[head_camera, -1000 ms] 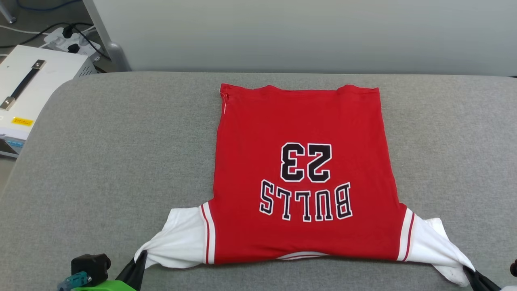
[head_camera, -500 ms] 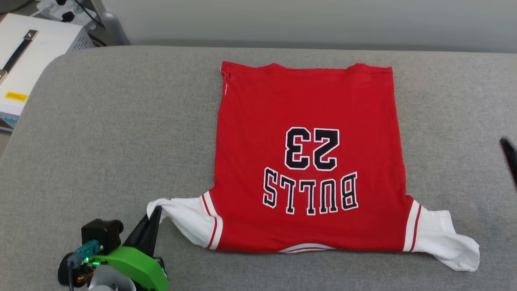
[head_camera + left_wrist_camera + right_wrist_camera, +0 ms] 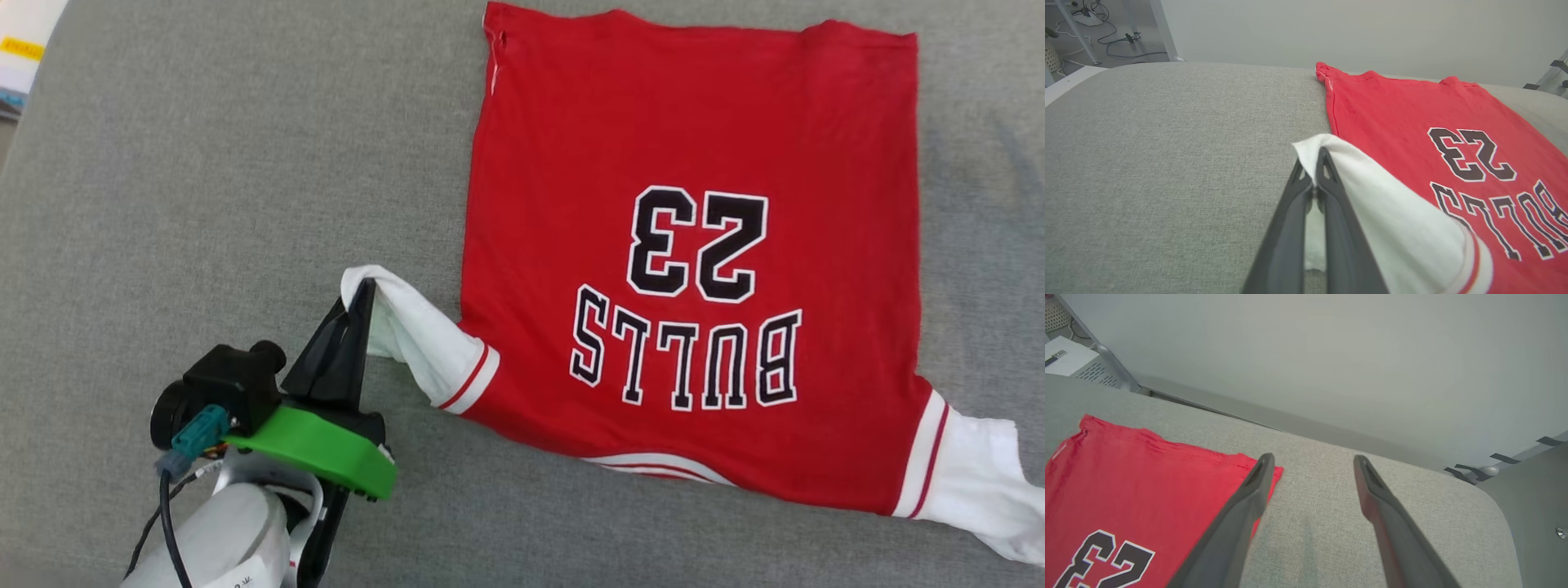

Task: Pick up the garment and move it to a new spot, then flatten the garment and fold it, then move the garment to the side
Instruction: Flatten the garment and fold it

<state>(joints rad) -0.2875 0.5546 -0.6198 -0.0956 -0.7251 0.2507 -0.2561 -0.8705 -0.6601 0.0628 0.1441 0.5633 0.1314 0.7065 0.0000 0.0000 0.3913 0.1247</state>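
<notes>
Red jersey T-shirt with white short sleeves [image 3: 694, 122] lying flat on grey fabric-covered table [image 3: 204, 163], hem pointing toward far edge, "BULLS" and "23" print facing up. Left-side sleeve being held lifted by tip; other sleeve lying crumpled.

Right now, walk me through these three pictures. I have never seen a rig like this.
This is a wheeled robot with two arms, each ending in a two-fingered claw. One picture looks down from its head. The other two come from cameras on its wrists, looking along each claw's fingers. A red jersey printed "BULLS" and "23" lies spread, print up, on a grey padded surface. The left claw is shut on the tip of one white sleeve, lifting it off the surface. The right claw is open, holds nothing, and hangs above the surface near the jersey's far corner.
</notes>
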